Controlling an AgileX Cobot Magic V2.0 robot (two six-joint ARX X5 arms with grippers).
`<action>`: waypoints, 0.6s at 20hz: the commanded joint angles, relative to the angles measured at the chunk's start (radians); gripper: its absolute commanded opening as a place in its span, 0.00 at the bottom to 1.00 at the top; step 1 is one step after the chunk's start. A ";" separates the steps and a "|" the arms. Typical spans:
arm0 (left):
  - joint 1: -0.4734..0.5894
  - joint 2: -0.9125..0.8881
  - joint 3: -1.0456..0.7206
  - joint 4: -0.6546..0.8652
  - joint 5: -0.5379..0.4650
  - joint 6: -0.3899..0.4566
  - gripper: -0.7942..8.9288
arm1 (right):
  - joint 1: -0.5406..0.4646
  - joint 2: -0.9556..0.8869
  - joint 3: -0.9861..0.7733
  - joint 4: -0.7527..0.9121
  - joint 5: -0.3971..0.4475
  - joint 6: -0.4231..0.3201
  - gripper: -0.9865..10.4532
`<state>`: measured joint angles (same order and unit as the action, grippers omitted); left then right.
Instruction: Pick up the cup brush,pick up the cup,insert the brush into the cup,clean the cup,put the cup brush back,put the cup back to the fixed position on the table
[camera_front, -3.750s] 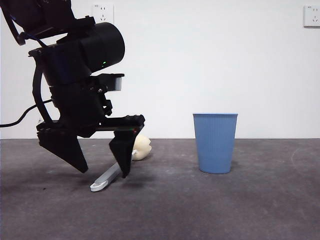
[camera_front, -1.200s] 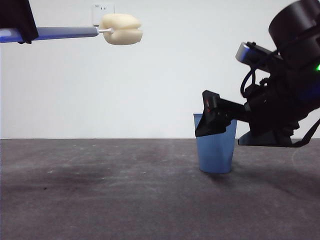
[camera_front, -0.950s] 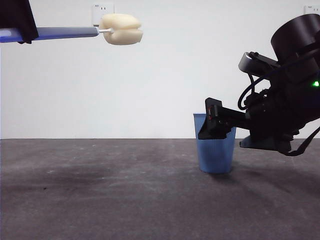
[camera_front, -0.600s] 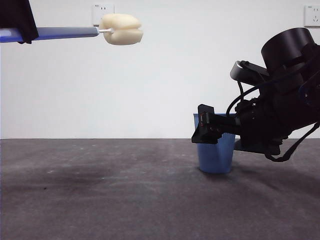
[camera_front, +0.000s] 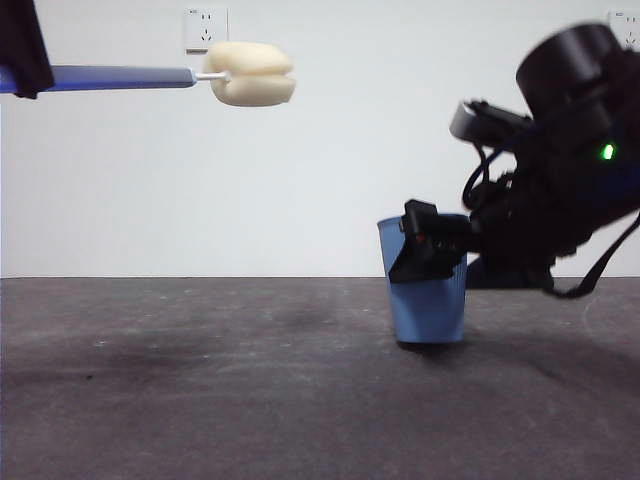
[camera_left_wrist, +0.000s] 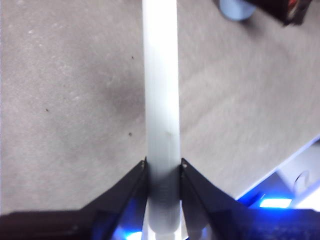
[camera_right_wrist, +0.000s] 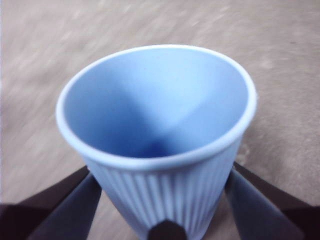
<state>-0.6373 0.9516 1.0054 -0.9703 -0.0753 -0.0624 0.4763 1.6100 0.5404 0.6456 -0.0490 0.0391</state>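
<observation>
The cup (camera_front: 428, 290), a ribbed blue tumbler, sits mouth-up and slightly tilted at the right of the front view, its base at or just off the table (camera_front: 250, 400); the blur leaves that unclear. The right pincer (camera_front: 428, 243) has it by the upper wall, a black jaw pressed to each side just under the rim, as the right wrist view confirms around the cup (camera_right_wrist: 160, 145).

High and well apart to the left hangs the cup brush (camera_front: 180, 78), its long grey handle lying level, parallel to the table, with the cream sponge head pointing toward the cup's side of the scene. The left pincer (camera_left_wrist: 163, 172) is clamped on the far end of that handle (camera_left_wrist: 161, 90), jaws closed tight against it.

The coming insertion likely turns on one mismatch: the brush's axis runs horizontal while the cup's mouth faces up, so one or the other must probably tip before head meets opening.
</observation>
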 joint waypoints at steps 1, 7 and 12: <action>-0.003 -0.001 -0.009 -0.021 0.004 0.139 0.07 | 0.024 -0.126 0.020 -0.196 0.011 -0.141 0.07; -0.003 0.027 -0.009 -0.064 0.111 0.373 0.07 | 0.127 -0.344 0.165 -0.798 0.212 -0.500 0.07; -0.031 0.106 -0.009 -0.087 0.130 0.408 0.07 | 0.228 -0.354 0.243 -0.978 0.404 -0.699 0.07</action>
<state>-0.6647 1.0584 1.0054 -1.0569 0.0486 0.3252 0.7013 1.2545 0.7761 -0.3420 0.3515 -0.6037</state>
